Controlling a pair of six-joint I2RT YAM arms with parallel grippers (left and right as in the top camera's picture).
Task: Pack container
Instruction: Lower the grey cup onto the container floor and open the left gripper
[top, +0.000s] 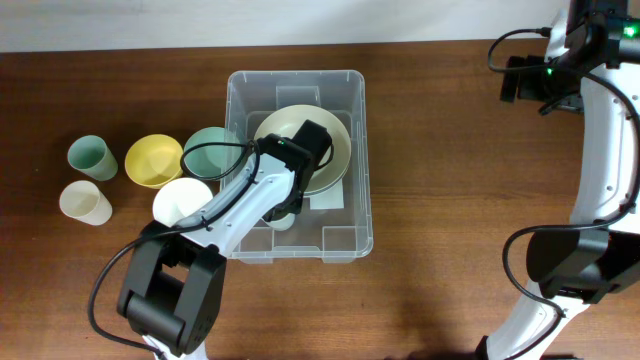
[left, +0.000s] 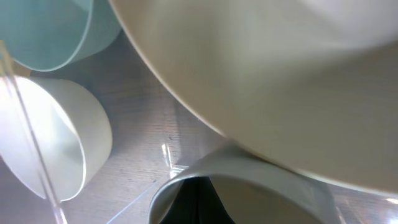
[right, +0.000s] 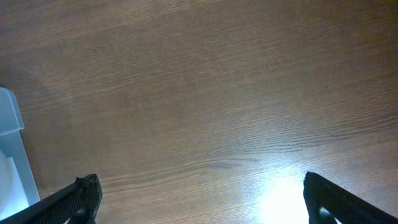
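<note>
The clear plastic container (top: 352, 150) stands mid-table. A large pale cream bowl (top: 330, 135) lies inside it at the back. My left gripper (top: 284, 214) reaches into the container's front part. In the left wrist view one dark finger (left: 198, 202) sits inside a white cup (left: 249, 180), pinching its wall, right below the cream bowl (left: 280, 74). The container's clear wall (left: 31, 124) runs down the left. My right gripper (top: 520, 78) hangs over bare wood at the far right, open and empty (right: 208, 205). The container's corner (right: 9, 155) shows at its left.
Outside the container's left wall stand a green bowl (top: 205, 148), a white bowl (top: 178, 200), a yellow bowl (top: 153, 160), a green cup (top: 90, 157) and a cream cup (top: 85, 203). A white label (top: 328, 198) lies on the container's base.
</note>
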